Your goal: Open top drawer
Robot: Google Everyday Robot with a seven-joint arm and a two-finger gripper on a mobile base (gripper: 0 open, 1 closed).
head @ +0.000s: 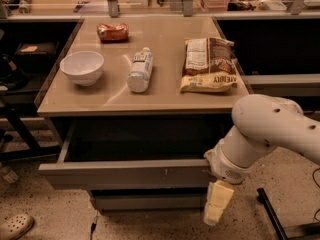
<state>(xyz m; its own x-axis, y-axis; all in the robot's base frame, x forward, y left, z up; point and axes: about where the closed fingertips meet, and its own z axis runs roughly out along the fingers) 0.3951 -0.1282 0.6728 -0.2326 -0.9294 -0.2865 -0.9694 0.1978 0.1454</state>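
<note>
The top drawer [125, 174] is a wide grey handle-less drawer under the tan counter top [115, 96]. It stands pulled out towards me, and its dark interior [135, 139] shows behind the flat front panel. My gripper [216, 208], pale yellow, hangs from the white arm [265, 129] at the right end of the drawer front, pointing down, just below the panel's lower right corner. Whether it touches the panel I cannot tell. A narrower grey drawer front [150, 202] shows below.
On the counter lie a white bowl [81, 67], a white bottle on its side [140, 70], a red packet [112, 31] and a brown snack bag [207, 64]. A sandal [15, 226] lies on the floor at the left. A black stand leg [272, 215] is at the right.
</note>
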